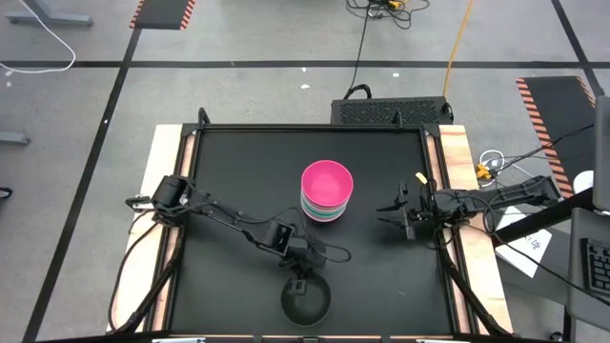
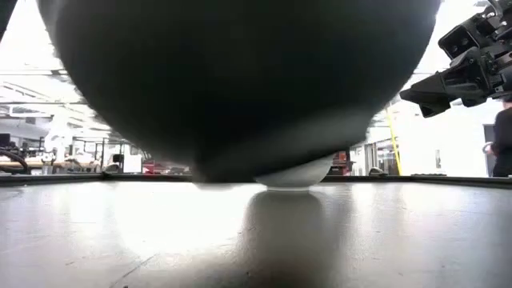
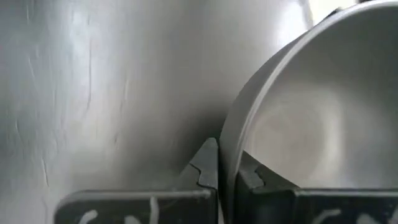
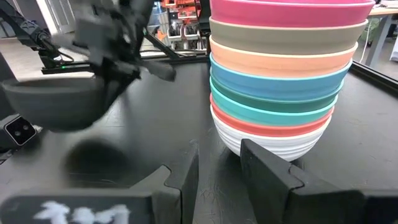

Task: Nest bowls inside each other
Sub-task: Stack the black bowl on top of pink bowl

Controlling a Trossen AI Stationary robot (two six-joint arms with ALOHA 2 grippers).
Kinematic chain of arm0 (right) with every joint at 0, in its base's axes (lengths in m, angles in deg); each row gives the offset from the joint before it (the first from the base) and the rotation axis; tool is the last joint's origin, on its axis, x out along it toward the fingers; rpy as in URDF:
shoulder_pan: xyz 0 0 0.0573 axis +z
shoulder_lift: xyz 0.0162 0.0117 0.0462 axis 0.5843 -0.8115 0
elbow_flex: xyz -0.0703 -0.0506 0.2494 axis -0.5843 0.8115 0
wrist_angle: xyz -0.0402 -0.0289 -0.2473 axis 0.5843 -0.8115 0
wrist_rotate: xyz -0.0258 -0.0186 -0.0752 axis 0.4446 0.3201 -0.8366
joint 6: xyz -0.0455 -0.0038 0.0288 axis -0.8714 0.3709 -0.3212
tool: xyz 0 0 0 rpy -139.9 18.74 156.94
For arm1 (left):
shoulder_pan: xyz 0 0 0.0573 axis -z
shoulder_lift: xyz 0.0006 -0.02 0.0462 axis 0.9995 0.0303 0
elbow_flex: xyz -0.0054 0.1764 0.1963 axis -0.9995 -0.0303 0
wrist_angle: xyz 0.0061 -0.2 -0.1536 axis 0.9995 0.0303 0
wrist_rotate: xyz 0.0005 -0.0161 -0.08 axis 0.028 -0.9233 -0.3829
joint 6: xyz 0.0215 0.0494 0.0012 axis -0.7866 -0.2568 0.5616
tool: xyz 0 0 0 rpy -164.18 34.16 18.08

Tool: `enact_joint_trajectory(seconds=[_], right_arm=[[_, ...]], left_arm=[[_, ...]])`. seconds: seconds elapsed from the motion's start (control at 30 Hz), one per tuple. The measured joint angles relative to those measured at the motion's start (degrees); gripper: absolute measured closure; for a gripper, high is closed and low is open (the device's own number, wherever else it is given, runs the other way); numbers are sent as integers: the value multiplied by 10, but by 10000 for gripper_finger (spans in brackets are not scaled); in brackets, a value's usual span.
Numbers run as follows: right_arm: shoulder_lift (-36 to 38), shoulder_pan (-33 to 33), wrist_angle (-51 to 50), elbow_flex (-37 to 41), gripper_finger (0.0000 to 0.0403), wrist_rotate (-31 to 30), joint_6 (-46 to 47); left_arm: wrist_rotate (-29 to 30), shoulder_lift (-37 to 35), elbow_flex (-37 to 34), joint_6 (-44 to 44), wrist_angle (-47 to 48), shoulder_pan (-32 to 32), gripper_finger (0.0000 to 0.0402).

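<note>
A stack of bowls (image 1: pixel 327 191) stands mid-table, its white bottom bowl (image 4: pixel 273 146) on the surface. Above it come red-pink, turquoise, dark green, blue, orange and tan, with magenta (image 4: pixel 292 11) on top. My left gripper (image 1: pixel 298 283) is near the table's near edge, shut on the black bowl (image 1: pixel 305 305), which also shows in the right wrist view (image 4: pixel 53 106) and fills the low view (image 2: pixel 240 80). My right gripper (image 1: pixel 389 215) hovers open to the right of the stack, its fingers (image 4: pixel 267 174) pointing at the stack's base without touching it. My left gripper (image 3: pixel 227 180) pinches the black bowl's rim (image 3: pixel 225 146) on the side toward the stack. One finger (image 3: pixel 252 177) is inside the bowl and one (image 3: pixel 205 168) outside. The fingers come from above, pointing down. The bowl hangs open side up, lifted clear above its shadow (image 4: pixel 93 155).
Raised rails run along the table's edges (image 1: pixel 191 143). Bare black tabletop (image 1: pixel 238 171) lies to the left of the stack and between the stack and the black bowl. Cables and a power strip (image 1: pixel 391 111) lie beyond the far edge.
</note>
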Motion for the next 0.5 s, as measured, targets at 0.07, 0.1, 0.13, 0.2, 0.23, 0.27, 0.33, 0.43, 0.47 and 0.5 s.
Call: enact_joint_trajectory(seconds=[0.07,0.1,0.13,0.2,0.23,0.27,0.33,0.43,0.47,0.5], right_arm=[[0,0,0,0,291,0,0],[0,0,0,0,291,0,0],[-1,0,0,0,291,0,1],[-2,0,0,0,291,0,5],[-3,0,0,0,291,0,7],[-4,0,0,0,291,0,9],[-5,0,0,0,291,1,10],[-6,0,0,0,291,1,10],[-7,0,0,0,291,1,10],[-8,0,0,0,291,1,10]], left_arm=[[0,-13,0,-16,-15,0,396],[0,-22,0,-26,-15,0,396],[2,-31,0,-36,-18,0,395],[8,-53,0,-55,-31,-3,395],[16,-69,0,-63,-31,-4,396],[22,-83,0,-71,-34,-6,397],[32,-115,2,-83,-46,-11,397],[34,-159,2,-104,-49,-22,397],[34,-170,2,-112,-49,-26,397],[34,-181,2,-120,-50,-30,398]])
